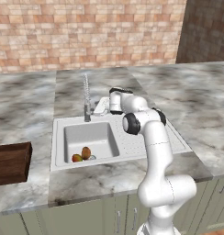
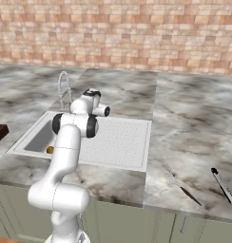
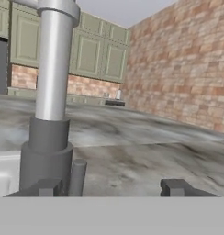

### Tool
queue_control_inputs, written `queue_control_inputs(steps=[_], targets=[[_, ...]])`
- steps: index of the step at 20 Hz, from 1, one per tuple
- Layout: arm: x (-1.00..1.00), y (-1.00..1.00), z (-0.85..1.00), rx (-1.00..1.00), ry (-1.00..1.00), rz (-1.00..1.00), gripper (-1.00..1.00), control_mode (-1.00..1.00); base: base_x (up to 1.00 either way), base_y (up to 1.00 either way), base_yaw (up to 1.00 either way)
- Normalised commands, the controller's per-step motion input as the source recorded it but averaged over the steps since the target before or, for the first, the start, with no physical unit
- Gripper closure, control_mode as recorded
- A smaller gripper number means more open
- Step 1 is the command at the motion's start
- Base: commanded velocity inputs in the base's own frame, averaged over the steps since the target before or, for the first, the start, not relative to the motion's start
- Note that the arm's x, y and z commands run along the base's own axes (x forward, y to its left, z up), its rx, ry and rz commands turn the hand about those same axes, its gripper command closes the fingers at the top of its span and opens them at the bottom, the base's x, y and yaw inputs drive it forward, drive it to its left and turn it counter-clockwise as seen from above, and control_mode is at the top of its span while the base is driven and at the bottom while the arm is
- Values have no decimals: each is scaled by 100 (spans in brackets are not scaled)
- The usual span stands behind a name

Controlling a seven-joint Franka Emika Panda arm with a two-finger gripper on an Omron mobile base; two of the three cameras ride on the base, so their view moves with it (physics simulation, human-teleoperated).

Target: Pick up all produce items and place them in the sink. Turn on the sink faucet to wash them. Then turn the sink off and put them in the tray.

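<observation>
Marble counter point(image 1: 22, 98): fills the middle band of my left base view, brick wall point(image 1: 86, 32) across the top, pale green cabinet fronts point(image 1: 86, 218) along the bottom edge.

Sink point(image 1: 171, 137): white unit at frame centre, square basin to the left, dotted draining board to the right; my arm's upper link stands in front of the board.

Tray point(image 1: 10, 163): dark brown wood, at the left edge of the left base view, well apart from the basin.

Sink faucet point(image 1: 86, 98): slim chrome spout behind the basin, just left of my hand. In the hand view its column point(image 3: 52, 92) rises large at the left, with the small lever point(image 3: 77, 176) low beside it.

Gripper point(image 3: 111, 188): fingers apart with nothing between them; left tip just beside the faucet base and lever, whether touching I cannot tell.

Produce items: brown oval point(image 1: 86, 152) and red-and-yellow-green fruit point(image 1: 77, 158), side by side at the basin's near edge, next to the drain. From the right base view a scrap of fruit point(image 2: 50, 150) shows behind my arm.

Two slim utensils, one with a brown handle point(image 2: 184, 190) and one dark point(image 2: 223, 187), lie on the counter at lower right of the right base view
</observation>
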Motion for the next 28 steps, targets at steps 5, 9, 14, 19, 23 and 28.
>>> queue_control_inputs(steps=[5,9,14,19,23,28], targets=[[0,2,0,0,0,0,100,-100,0,0,0],[0,11,0,0,1,-1,100,-100,0,0,0],[1,-8,0,0,8,-11,100,-100,0,0,0],[5,-23,0,2,13,-18,100,-100,0,0,0],[13,-21,0,1,9,-20,100,-100,0,0,0],[8,-11,0,0,2,-9,100,-100,0,0,0]])
